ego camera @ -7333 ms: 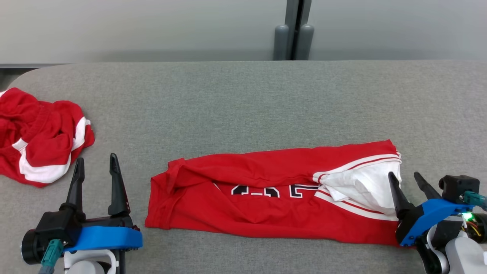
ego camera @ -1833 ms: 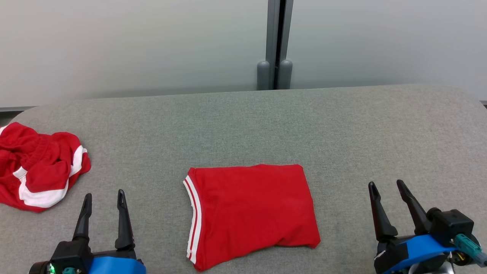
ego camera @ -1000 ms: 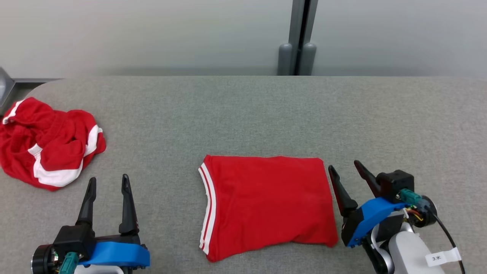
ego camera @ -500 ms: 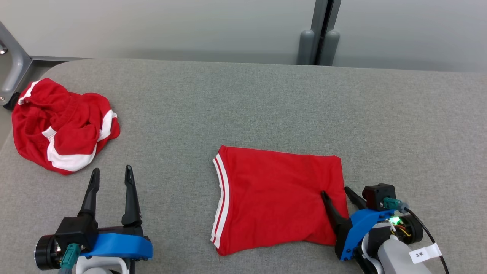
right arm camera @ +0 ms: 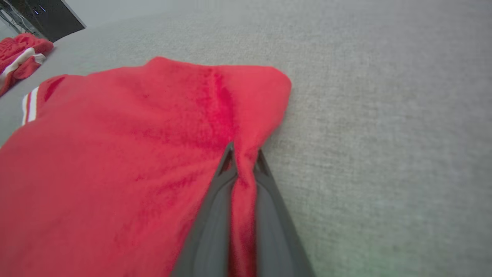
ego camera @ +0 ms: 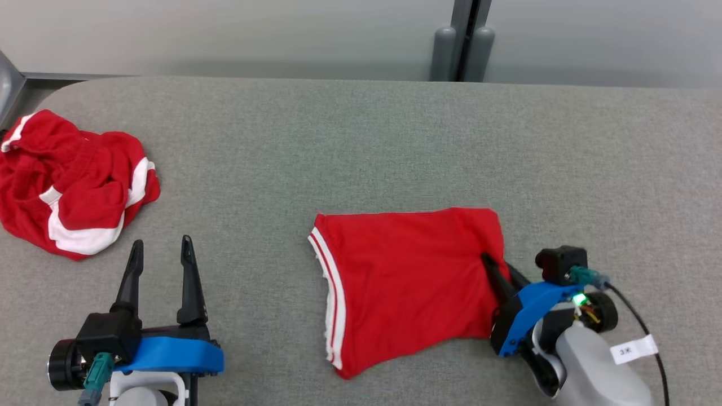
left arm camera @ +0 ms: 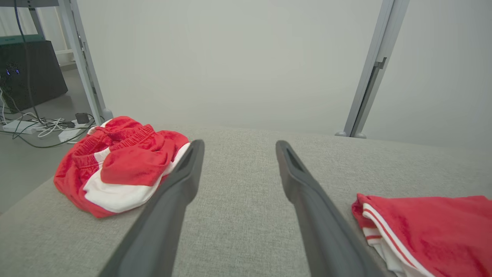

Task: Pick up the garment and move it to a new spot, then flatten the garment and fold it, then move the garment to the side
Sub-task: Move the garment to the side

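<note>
I have the folded garment (ego camera: 406, 282) lying on the grey table (ego camera: 361, 141), a little right of the middle of my head view and close to the near edge. It is a red, roughly rectangular bundle with a white-and-red striped band running down its left edge. Its right side is pulled into a slight ridge. The right gripper (ego camera: 499, 269) is at that right edge with its two dark fingers pinched together on the cloth. From the right wrist camera I see a fold of red fabric squeezed between the fingers (right arm camera: 211, 215), whose tips nearly meet, and creases run away from them toward the garment's far right corner. The rest of the garment lies spread on the table. I cannot tell whether the pinched edge itself is raised off the surface. The left gripper (ego camera: 161, 254) is at the lower left of my head view, over bare table and well apart from the folded garment. Its fingers are spread wide and hold nothing. Looking along it from the left wrist camera, I see only grey table surface between the two fingers. The striped edge of the folded garment is off to the right, and a crumpled garment (left arm camera: 119, 161) lies beyond the left finger. That crumpled garment is red with white panels, heaped at the far left end of the table by its rounded corner. Behind the table stands a pale wall with a grey post (ego camera: 462, 39).
</note>
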You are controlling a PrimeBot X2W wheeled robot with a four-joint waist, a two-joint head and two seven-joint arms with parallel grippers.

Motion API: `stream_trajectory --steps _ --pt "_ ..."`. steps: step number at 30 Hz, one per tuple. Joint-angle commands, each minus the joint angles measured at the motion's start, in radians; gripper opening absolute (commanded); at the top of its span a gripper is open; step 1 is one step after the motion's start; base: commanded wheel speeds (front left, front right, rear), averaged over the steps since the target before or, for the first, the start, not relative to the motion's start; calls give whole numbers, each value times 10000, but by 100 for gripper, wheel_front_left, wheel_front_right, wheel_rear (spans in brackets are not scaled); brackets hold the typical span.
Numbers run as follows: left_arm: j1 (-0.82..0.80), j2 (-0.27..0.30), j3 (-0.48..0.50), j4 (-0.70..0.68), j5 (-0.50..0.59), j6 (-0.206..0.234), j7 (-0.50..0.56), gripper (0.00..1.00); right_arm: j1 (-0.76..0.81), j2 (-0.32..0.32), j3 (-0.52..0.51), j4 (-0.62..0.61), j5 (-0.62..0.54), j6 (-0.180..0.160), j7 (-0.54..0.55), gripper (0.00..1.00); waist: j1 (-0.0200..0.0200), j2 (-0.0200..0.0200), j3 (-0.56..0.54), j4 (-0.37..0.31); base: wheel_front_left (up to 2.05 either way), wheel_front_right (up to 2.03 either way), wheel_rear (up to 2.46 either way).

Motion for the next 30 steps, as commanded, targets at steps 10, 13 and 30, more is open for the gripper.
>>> stream_trajectory --steps 10,13,30 --pt "-971 8 -19 -357 160 -191 -37 100 -1561 -1351 -450 -419 -573 -8 -488 0 0 0 1145 -897 0 0 0" --pt "-1227 99 17 -473 237 -246 -37 100 -1760 -1510 -707 -661 -656 -5 -635 0 0 0 1530 -1301 0 0 0" --pt "-2045 412 23 -1175 586 -352 -36 100 -1824 -2212 -2515 -2188 -1272 -5 -743 0 0 0 2877 -2407 0 0 0"
